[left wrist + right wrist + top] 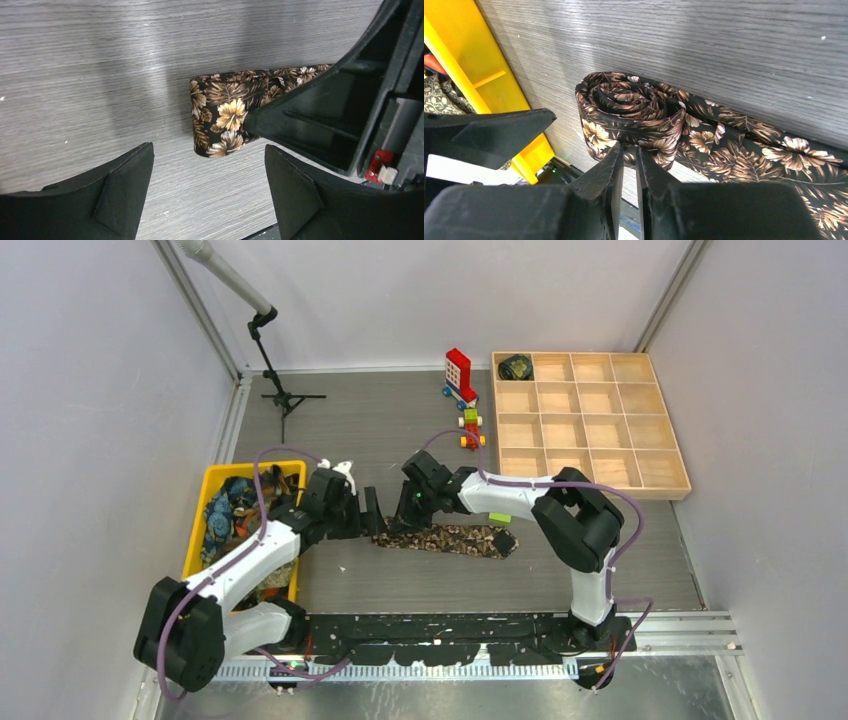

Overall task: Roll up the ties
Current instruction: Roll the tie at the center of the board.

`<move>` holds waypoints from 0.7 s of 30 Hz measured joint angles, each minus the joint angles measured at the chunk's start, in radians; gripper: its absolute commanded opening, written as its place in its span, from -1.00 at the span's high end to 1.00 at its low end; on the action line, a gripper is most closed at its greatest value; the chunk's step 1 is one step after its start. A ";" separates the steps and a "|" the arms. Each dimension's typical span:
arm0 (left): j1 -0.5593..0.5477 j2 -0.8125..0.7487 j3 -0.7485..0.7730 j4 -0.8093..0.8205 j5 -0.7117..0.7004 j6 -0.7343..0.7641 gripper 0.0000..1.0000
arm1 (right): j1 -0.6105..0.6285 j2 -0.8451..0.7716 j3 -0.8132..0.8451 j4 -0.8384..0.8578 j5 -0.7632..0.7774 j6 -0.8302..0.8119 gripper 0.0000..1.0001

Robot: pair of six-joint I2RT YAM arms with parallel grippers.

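Yellow bin (240, 467) of heaped ties (225, 520); well right of it, toy bricks (459, 370) and wooden tray (590, 493). Just right of the bin lies the brown leaf-print tie (450, 538), bin-side end coiled, pinched by right gripper (629, 147); left gripper (209, 146) spread beside it.

Left arm (240, 565) jaws spread wide; right arm (505, 495) jaws nearly together.
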 measured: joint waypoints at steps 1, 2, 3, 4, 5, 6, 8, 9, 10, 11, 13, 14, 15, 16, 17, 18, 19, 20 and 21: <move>0.009 0.015 -0.003 0.016 0.016 0.001 -0.62 | 0.000 0.000 0.000 0.000 0.000 0.000 0.58; 0.017 0.034 -0.005 0.031 0.032 0.002 -0.59 | 0.000 0.000 -0.002 0.001 0.000 0.000 0.58; 0.024 0.052 -0.005 0.045 0.048 0.003 -0.55 | 0.000 0.000 -0.003 0.002 0.000 0.000 0.59; 0.030 0.069 -0.005 0.061 0.064 0.003 -0.51 | 0.000 0.000 -0.004 0.004 0.000 0.000 0.59; 0.035 0.083 -0.007 0.075 0.079 0.001 -0.48 | 0.000 0.000 -0.006 0.005 0.000 0.000 0.59; 0.040 0.093 -0.010 0.087 0.092 0.000 -0.45 | 0.000 0.000 -0.007 0.006 0.000 0.000 0.59; 0.046 0.113 -0.012 0.112 0.118 -0.003 -0.38 | -0.002 0.000 -0.011 0.011 -0.002 0.000 0.59; 0.048 0.122 -0.012 0.122 0.128 -0.004 -0.34 | -0.003 -0.001 -0.014 0.013 -0.003 0.000 0.60; 0.048 0.132 -0.012 0.133 0.138 -0.005 -0.31 | -0.004 -0.002 -0.017 0.015 -0.005 0.000 0.60; 0.048 0.142 -0.012 0.142 0.145 -0.005 -0.28 | -0.005 -0.004 -0.018 0.014 -0.005 0.000 0.60; 0.050 0.158 -0.012 0.159 0.158 -0.005 -0.22 | -0.006 -0.007 -0.019 0.013 -0.006 -0.001 0.59; 0.051 0.164 -0.012 0.166 0.161 -0.006 -0.20 | -0.007 -0.007 -0.019 0.013 -0.006 -0.001 0.59; 0.052 0.169 -0.012 0.171 0.165 -0.007 -0.17 | -0.007 -0.008 -0.019 0.013 -0.007 -0.001 0.59; 0.052 0.175 -0.013 0.174 0.168 -0.007 -0.16 | -0.007 -0.008 -0.019 0.012 -0.007 -0.002 0.59; 0.052 0.182 -0.014 0.177 0.169 -0.008 -0.15 | -0.007 -0.010 -0.019 0.010 -0.007 -0.005 0.58; 0.052 0.187 -0.015 0.180 0.171 -0.008 -0.13 | -0.007 -0.011 -0.019 0.006 -0.008 -0.007 0.57; 0.053 0.193 -0.016 0.181 0.172 -0.008 -0.12 | -0.008 -0.013 -0.019 0.003 -0.008 -0.009 0.57; 0.054 0.198 -0.018 0.181 0.172 -0.008 -0.11 | -0.009 -0.015 -0.019 0.000 -0.010 -0.012 0.57; 0.054 0.201 -0.018 0.181 0.172 -0.008 -0.10 | -0.009 -0.018 -0.019 -0.003 -0.011 -0.015 0.56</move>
